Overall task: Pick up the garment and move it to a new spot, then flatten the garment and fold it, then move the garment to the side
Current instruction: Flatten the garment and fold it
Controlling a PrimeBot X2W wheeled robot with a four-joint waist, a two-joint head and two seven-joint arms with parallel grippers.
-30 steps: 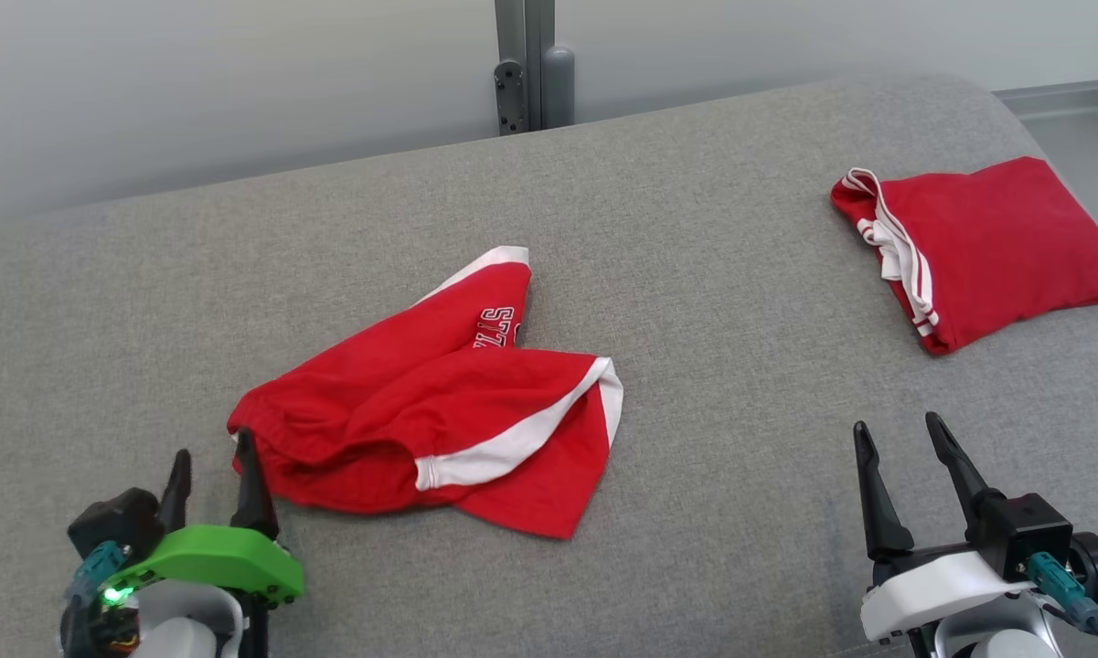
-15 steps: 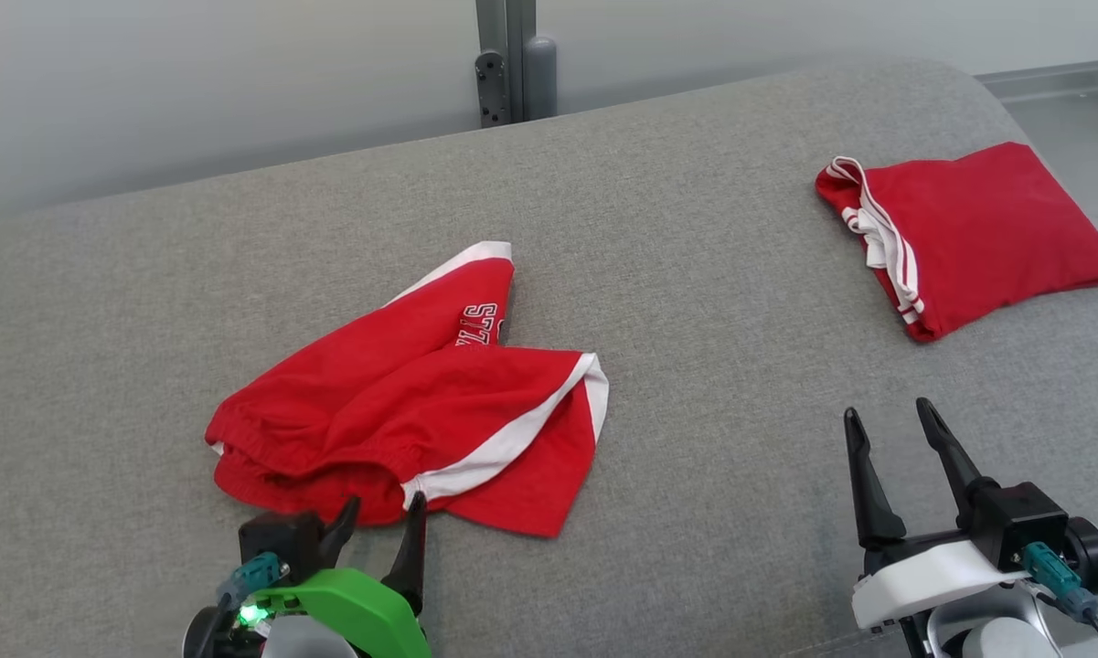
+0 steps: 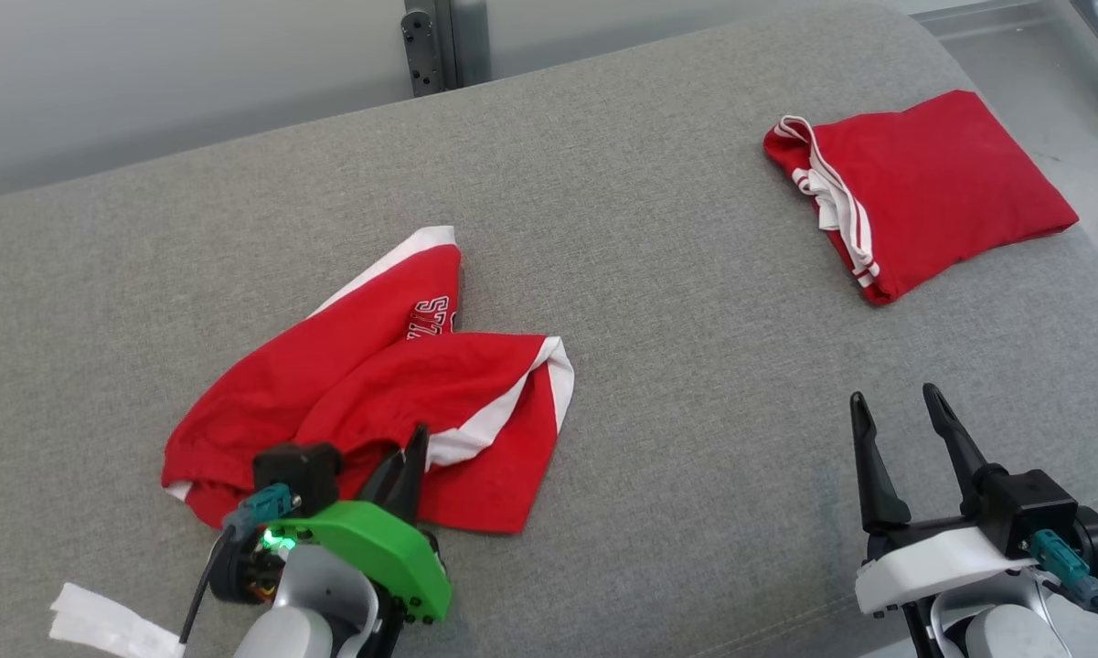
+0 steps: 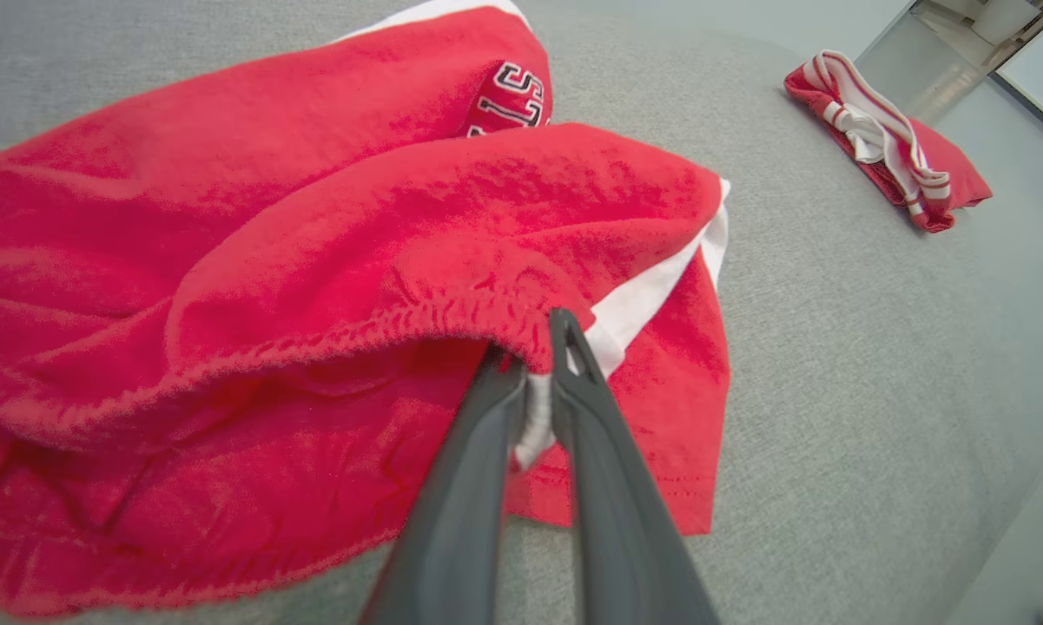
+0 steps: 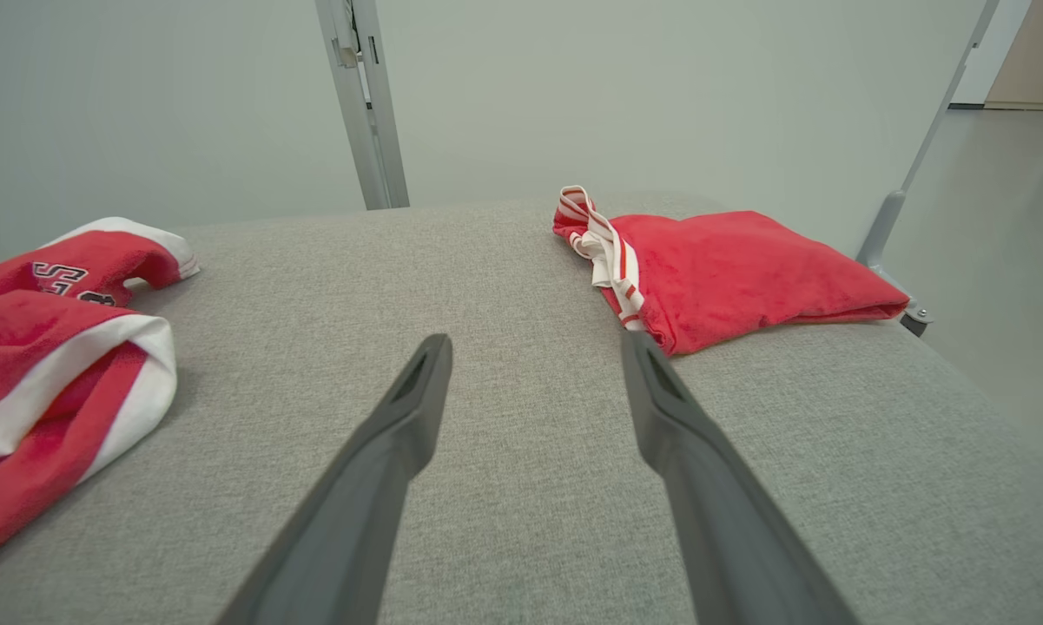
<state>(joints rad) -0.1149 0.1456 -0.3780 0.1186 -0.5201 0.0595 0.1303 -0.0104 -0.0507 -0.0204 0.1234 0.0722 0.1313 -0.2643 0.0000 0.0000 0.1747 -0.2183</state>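
The garment (image 3: 366,393) is a crumpled pair of red shorts with white trim and lettering, lying left of centre on the grey padded surface (image 3: 658,384). My left gripper (image 3: 407,457) is shut on the garment (image 4: 339,260) at its elastic waistband, where red gather meets the white trim; the two dark fingers (image 4: 590,408) pinch cloth between them. My right gripper (image 3: 896,411) stands open at the lower right over bare fabric, with nothing between its fingers (image 5: 417,408). The garment (image 5: 43,347) lies to its left.
A second red garment (image 3: 923,187), folded with white striped trim, lies at the far right near the surface's edge (image 5: 738,269). A white tag or paper strip (image 3: 110,626) lies at the lower left. A grey post (image 3: 443,41) stands behind.
My left gripper moved right and forward to the garment's waistband and closed on it. The head camera shifted, so the whole picture slid left and up. The right gripper stayed open.
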